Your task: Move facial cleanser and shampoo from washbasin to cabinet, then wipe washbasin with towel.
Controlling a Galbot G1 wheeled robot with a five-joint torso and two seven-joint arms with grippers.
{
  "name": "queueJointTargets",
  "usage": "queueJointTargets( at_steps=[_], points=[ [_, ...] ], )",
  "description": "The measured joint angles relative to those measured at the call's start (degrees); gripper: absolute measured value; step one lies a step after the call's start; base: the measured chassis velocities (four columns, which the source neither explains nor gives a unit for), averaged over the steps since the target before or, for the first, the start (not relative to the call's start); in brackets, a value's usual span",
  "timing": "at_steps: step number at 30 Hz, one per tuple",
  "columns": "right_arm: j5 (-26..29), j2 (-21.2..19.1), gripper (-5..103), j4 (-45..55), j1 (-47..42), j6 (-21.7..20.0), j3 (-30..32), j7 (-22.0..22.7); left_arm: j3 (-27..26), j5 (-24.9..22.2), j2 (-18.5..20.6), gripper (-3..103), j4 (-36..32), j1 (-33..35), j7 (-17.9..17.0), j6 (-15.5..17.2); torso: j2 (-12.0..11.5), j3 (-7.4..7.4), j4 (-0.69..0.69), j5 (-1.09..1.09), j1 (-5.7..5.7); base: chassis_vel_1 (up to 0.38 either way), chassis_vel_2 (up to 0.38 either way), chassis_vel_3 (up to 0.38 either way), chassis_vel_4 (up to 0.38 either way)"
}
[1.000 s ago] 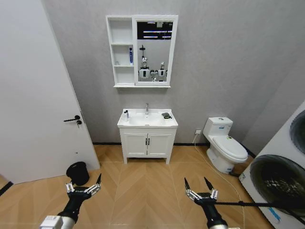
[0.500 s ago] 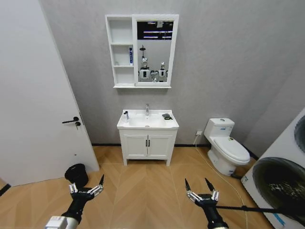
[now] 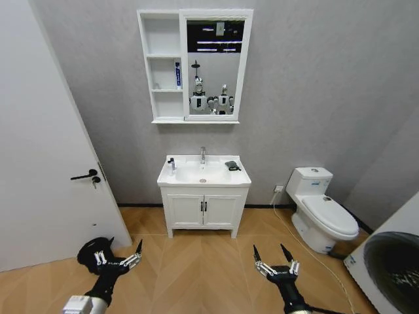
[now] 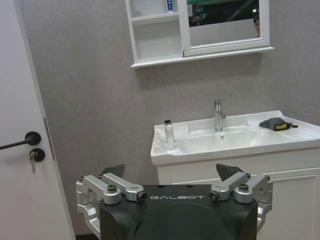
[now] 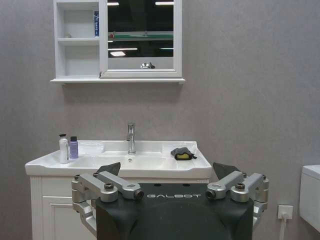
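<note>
The washbasin (image 3: 203,173) sits at twelve o'clock from the robot, against the grey wall, on a white two-door vanity (image 3: 203,209). On the basin's flat rim, at about nine o'clock from the chrome tap (image 3: 202,154), two small bottles stand upright side by side: a white bottle (image 5: 63,149) with a dark cap and a shorter lilac bottle (image 5: 74,148), just beside each other. Which one is the cleanser and which the shampoo cannot be told. At about three o'clock from the tap, the dark towel (image 3: 232,165) lies crumpled on the rim, with a bit of yellow showing at its edge in the wrist views. The bowl itself looks bare apart from the drain.

The cabinet (image 3: 194,65) hangs on the wall directly above the basin. Its open shelves are on the side toward ten o'clock; the middle shelf holds one upright blue-and-white tube (image 3: 177,74) against the mirror frame, and the other shelves look bare.

Both arms are held low, well short of the vanity. The left gripper (image 3: 118,256) is at about seven o'clock in the head view, fingers spread wide, holding nothing. The right gripper (image 3: 275,258) is at about five o'clock, likewise spread wide and empty. A toilet (image 3: 324,210) stands at about two o'clock, a white door (image 3: 39,157) at about ten.
</note>
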Motion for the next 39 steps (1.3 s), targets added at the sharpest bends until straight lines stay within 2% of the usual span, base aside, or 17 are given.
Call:
queueJointTargets(
  at_steps=[17,24,27,35,38,39],
  points=[
    [-0.2,0.2,100,-0.6,0.3,0.0,0.1,0.0,1.2,0.7,-1.0,100,0.7,-0.3,0.1,-0.2,0.0,0.0,0.0,-0.02,0.0,-0.261,0.266,0.269,-0.266],
    [-0.2,0.3,100,-0.8,0.4,0.1,0.3,0.0,2.1,1.8,-0.4,100,1.1,-0.1,0.1,-0.3,0.0,0.0,0.0,-0.01,0.0,-0.274,0.279,0.284,-0.273],
    [-0.2,0.3,100,-0.9,0.4,0.2,0.4,0.1,4.0,3.6,-1.2,100,1.5,0.2,0.1,-0.7,0.0,0.01,0.0,0.0,0.0,-0.278,0.273,0.263,-0.276],
    [-0.2,0.3,100,-1.4,0.5,0.4,0.5,0.3,4.8,4.2,-1.4,100,2.1,0.2,0.1,-1.0,0.0,0.0,-0.01,0.0,0.0,-0.266,0.265,0.278,-0.273],
    [-0.2,0.3,100,-1.9,0.8,1.9,0.1,0.5,4.8,4.2,-1.0,100,2.6,-0.1,0.1,-1.0,0.0,0.0,0.0,-0.02,-0.01,-0.255,0.267,0.284,-0.256],
    [-0.1,0.3,100,-2.2,1.4,3.7,-0.2,0.5,4.9,4.1,-0.7,100,3.1,-0.4,0.1,-1.0,0.0,-0.01,0.0,-0.02,-0.01,-0.282,0.272,0.253,-0.27]
  ],
)
